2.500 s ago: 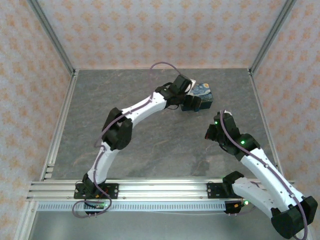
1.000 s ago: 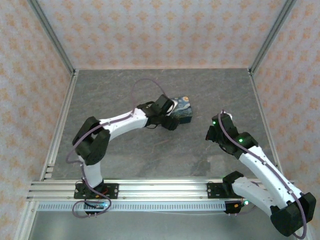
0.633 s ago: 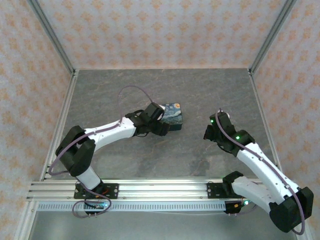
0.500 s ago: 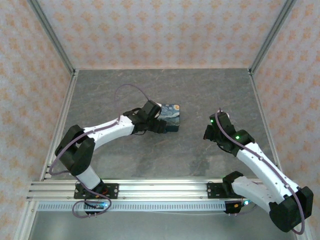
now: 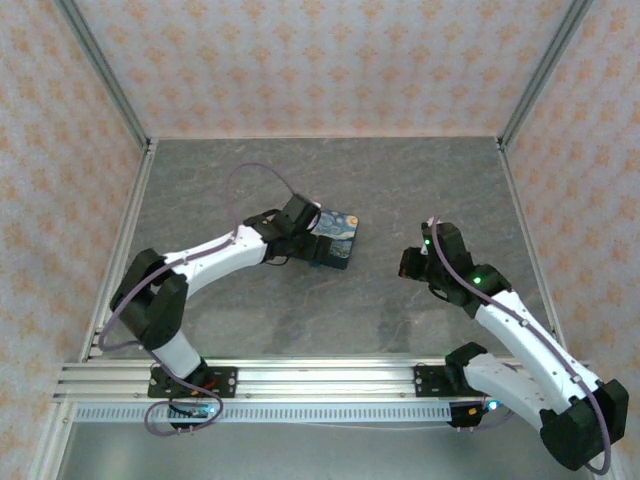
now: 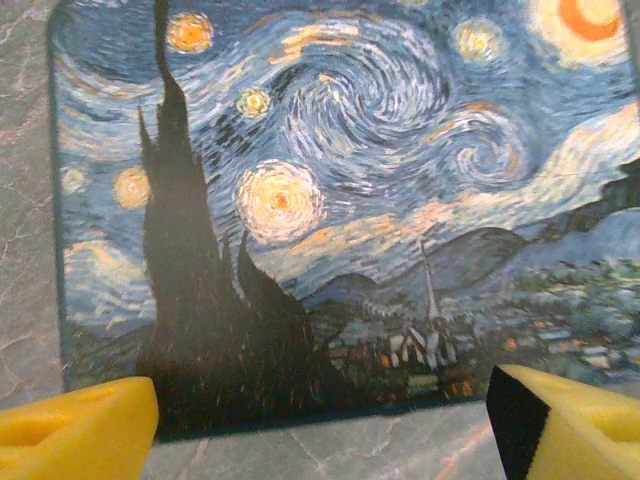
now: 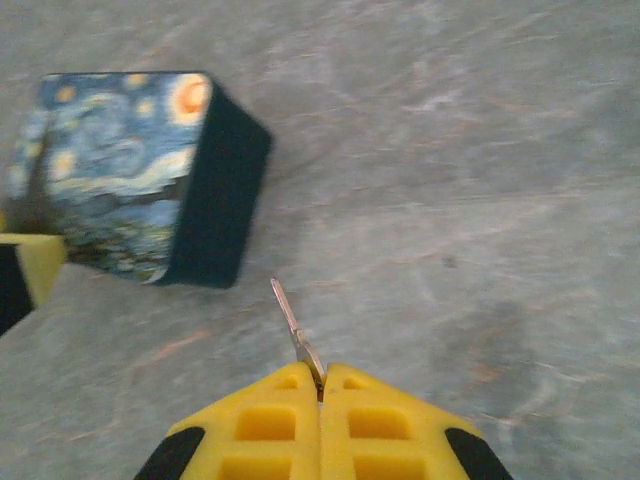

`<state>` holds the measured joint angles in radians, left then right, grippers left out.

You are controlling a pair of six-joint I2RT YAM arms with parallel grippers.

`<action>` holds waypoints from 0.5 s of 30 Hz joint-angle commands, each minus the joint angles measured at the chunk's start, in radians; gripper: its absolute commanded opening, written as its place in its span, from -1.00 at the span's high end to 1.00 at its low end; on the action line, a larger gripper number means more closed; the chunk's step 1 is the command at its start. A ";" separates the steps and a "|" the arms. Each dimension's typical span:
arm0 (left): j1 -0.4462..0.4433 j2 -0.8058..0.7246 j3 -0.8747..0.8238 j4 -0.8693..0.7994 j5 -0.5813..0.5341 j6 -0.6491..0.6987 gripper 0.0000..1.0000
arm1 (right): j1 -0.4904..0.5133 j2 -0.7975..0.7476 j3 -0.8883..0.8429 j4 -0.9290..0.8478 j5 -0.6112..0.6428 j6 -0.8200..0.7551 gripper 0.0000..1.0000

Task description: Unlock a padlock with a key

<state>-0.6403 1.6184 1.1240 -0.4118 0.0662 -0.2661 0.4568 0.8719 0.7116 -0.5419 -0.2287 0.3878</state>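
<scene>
The key (image 7: 293, 325) is a thin sliver of silvery metal. I judge it stiff, nearly weightless and slick, so it can easily pivot or slide if pushed sideways. My right end effector (image 7: 321, 385) is closed tight on its head end. The yellow pads meet with no gap, and the blade sticks out ahead, leaning a little to the left. That is the right place to hold it, with the flat faces against the pads and the whole blade free. The grip area is tiny, though, so I expect any twisting load to turn the key between the pads before it turns anything else.

The key hangs above the bare grey desk (image 7: 450, 150), apart from the starry-night tin (image 7: 130, 175), which lies ahead and to the left. The tin looks rigid and smooth-sided, and I judge it light enough to skid on the desk when nudged.

My left end effector (image 6: 320, 415) is spread wide and holds nothing. Its two fingertips are at the tin's near edge, one toward each corner. I cannot tell whether they touch it.
</scene>
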 commanded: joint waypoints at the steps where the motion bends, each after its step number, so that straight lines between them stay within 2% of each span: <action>1: 0.032 -0.141 -0.071 0.048 0.071 -0.057 -0.76 | -0.006 0.032 -0.036 0.179 -0.192 -0.004 1.00; 8: 0.083 -0.349 -0.295 0.215 0.218 -0.169 -0.79 | -0.007 0.249 -0.021 0.475 -0.398 0.058 1.00; 15: 0.082 -0.379 -0.490 0.422 0.298 -0.258 -0.74 | 0.010 0.528 0.076 0.654 -0.473 0.078 1.00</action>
<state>-0.5564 1.2446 0.6880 -0.1253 0.3092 -0.4644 0.4557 1.3373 0.7185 -0.0273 -0.6357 0.4515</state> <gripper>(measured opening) 0.875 0.042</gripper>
